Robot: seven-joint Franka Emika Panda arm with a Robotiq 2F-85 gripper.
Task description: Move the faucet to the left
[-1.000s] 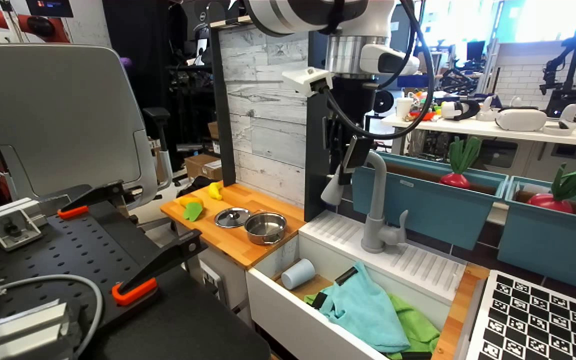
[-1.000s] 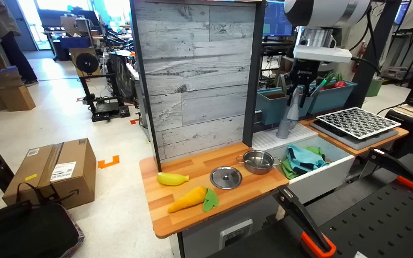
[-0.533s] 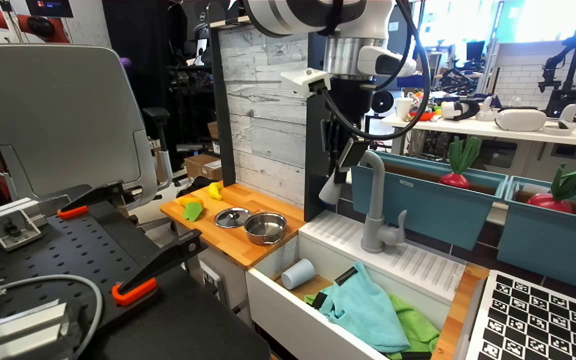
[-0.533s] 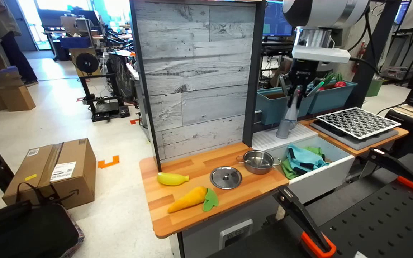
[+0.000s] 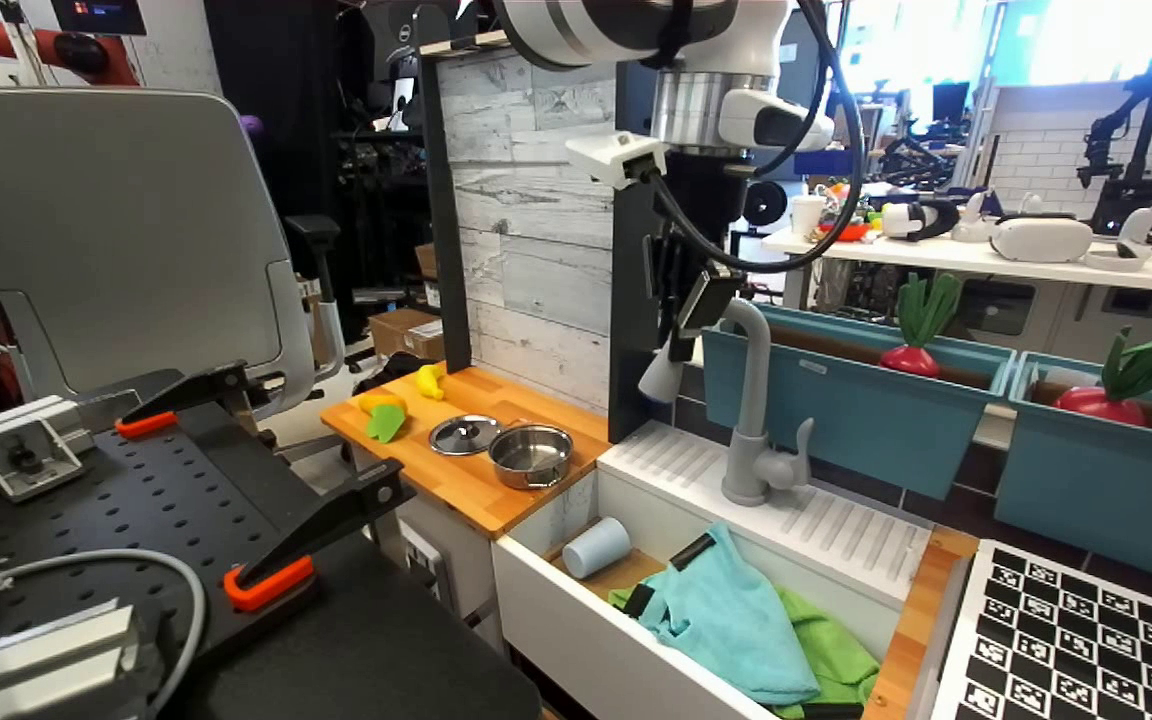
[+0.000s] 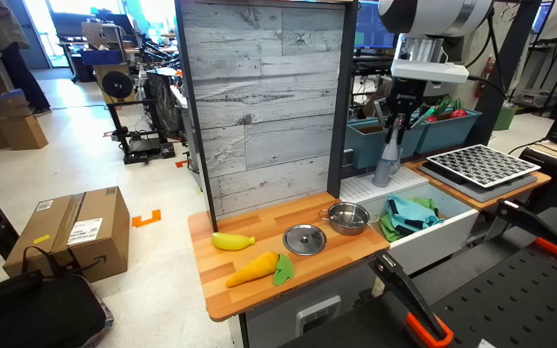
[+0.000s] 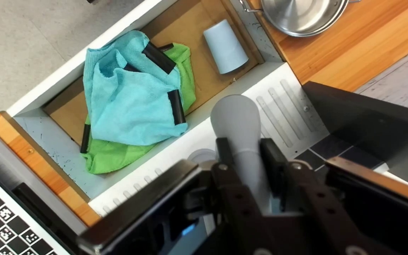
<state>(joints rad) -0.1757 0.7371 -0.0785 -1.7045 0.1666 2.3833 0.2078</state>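
While the tool (image 7: 246, 147) pinches the faucet (image 7: 237, 118) just right of centre in the wrist view, a cup (image 7: 226, 46) lies at upper centre, a blue cloth (image 7: 133, 106) left of centre, a pot (image 7: 301, 19) on the counter (image 7: 374, 53), upper right.

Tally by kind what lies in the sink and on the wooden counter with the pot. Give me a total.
Produce: 2 (banana, carrot)
Cookware: 2 (pot, lid)
Cups: 1 (cup)
Cloths: 2 (blue cloth, green cloth)
Total in sight: 7

Grey faucet (image 5: 753, 410), black claw (image 7: 245, 142), turquoise cloth (image 7: 133, 102), black-and-white checked board (image 6: 482, 166).
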